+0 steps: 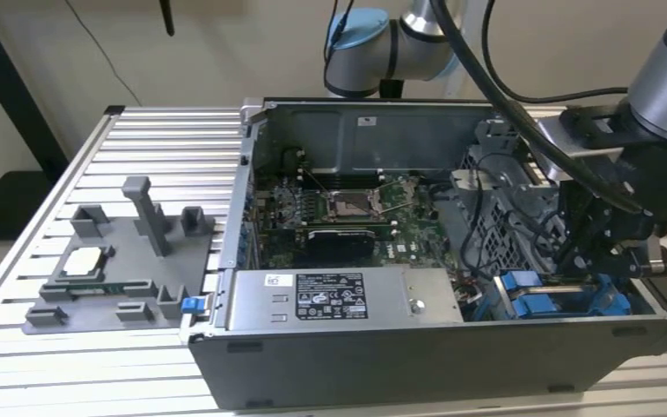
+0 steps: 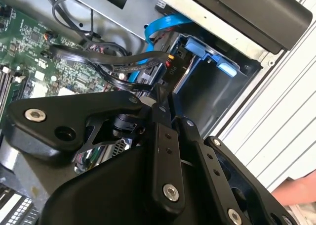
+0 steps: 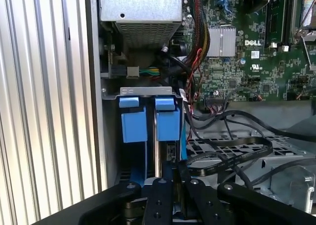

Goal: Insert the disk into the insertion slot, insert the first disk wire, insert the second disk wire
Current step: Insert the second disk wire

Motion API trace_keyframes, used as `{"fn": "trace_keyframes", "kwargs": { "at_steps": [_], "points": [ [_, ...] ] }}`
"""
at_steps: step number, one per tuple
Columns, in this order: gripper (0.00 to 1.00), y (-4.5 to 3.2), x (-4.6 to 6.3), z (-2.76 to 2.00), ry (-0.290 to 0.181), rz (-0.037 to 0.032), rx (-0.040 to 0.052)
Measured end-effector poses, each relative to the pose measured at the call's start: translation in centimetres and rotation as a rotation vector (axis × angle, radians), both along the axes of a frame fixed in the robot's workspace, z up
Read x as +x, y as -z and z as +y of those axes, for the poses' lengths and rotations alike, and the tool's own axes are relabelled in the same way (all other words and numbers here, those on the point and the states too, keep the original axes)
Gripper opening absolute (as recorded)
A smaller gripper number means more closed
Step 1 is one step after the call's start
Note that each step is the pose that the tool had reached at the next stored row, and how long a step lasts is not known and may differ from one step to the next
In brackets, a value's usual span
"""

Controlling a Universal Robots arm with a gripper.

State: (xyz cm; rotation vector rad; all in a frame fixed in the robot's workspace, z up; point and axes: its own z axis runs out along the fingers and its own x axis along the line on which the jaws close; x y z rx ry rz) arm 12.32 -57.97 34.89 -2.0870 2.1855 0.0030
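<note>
Down at the drive-cage corner of the open computer case [image 1: 450, 347], on the exterior view's right, the end effector [image 3: 172, 181] reaches in among the cables. Both wrist views show its 2 fingers [image 3: 162, 195] brought close together on something thin and dark, probably a cable connector, though I cannot tell for certain what is pinched.

The disk [image 3: 167, 125] appears already seated: in the first wrist view 2 blue carrier tabs stand side by side in the cage, and the end effector lines up with the one nearer the motherboard [image 3: 256, 62]. The other carrier [image 3: 133, 123] sits just beside it, toward the case wall. That makes the insertion slot [image 3: 148, 92] look filled, so the work now seems to concern a disk wire.

A blue flat cable [image 2: 163, 24] and several black cables [image 2: 113, 62] loop near the cage, likely left slack so connectors can reach the drive backs. The case lies on its side on the slatted table [image 1: 136, 139], giving access from above.
</note>
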Motion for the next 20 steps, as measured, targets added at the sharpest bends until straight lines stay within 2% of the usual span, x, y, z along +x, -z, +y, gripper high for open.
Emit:
{"fn": "trace_keyframes", "kwargs": {
  "at_steps": [20],
  "points": [
    [0.00, 0.39, 0.17, 0.09, 0.000, -0.0003, -0.0001]
  ]
}}
